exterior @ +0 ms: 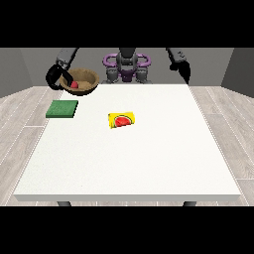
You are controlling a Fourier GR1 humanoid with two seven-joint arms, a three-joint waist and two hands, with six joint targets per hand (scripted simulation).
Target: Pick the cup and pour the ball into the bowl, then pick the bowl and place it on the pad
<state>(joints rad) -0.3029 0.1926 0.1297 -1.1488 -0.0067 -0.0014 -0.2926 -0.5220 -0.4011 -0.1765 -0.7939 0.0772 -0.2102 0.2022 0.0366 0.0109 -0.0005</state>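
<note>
Two black hands are up at the top of the frame, and the action is all at the upper left. The hand at the view's left has the brown wooden bowl by its left rim, fingers wrapped on the edge, and the bowl sits tilted above the far left corner of the large white worktop. Inside it, a small red ball rests against the lower side. Just below and to the left, the flat green square pad lies on the worktop, apart from the bowl. Centre frame, a yellow cup with a watermelon print lies on its side. At upper right, the hand at the view's right hangs beyond the worktop's far edge, holding nothing; whether its fingers are curled cannot be told.
</note>
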